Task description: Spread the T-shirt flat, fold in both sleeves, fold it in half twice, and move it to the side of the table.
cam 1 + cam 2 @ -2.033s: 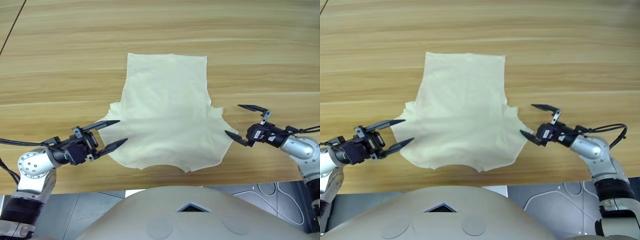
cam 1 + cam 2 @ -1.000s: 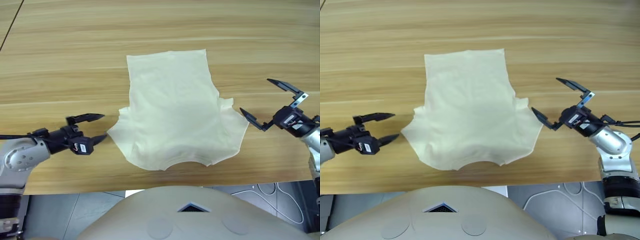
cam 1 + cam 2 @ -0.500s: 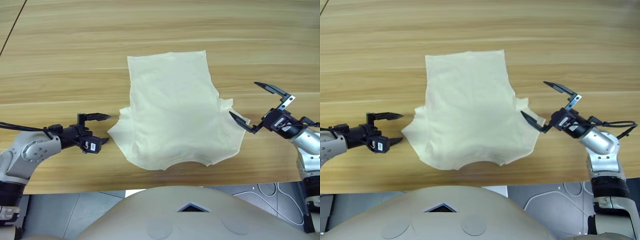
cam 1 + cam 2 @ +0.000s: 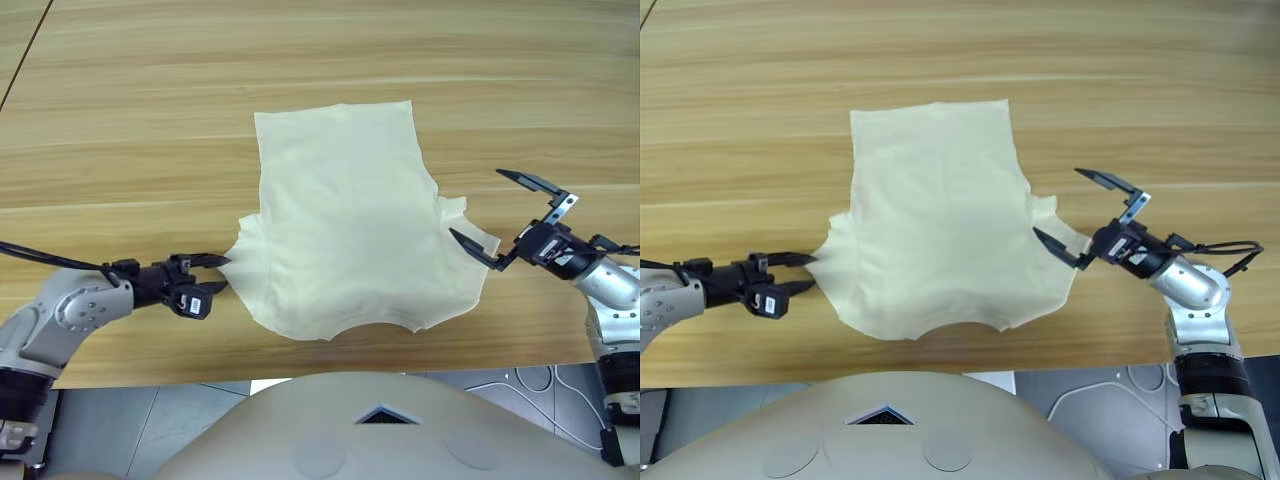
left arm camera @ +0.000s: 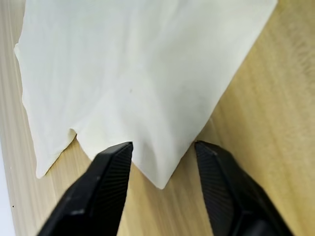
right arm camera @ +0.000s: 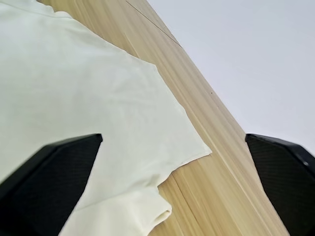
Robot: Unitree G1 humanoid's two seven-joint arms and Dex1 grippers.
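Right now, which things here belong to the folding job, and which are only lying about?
Job: T-shirt on the table; left gripper, closing at one sleeve; right gripper, open at the other.
Not part: grey floor below the table edge.

T-shirt (image 4: 345,220): matt soft cloth, faintly creased; table (image 4: 130,120): smooth wood grain, slight sheen; left gripper (image 5: 163,143) fingers (image 5: 106,191): matt black, finely ribbed inside; right forearm casing (image 4: 612,285): silvery satin metal.

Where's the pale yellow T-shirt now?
In the eye views, the pale yellow T-shirt lies flat on the wooden table, between the left gripper and the right gripper.
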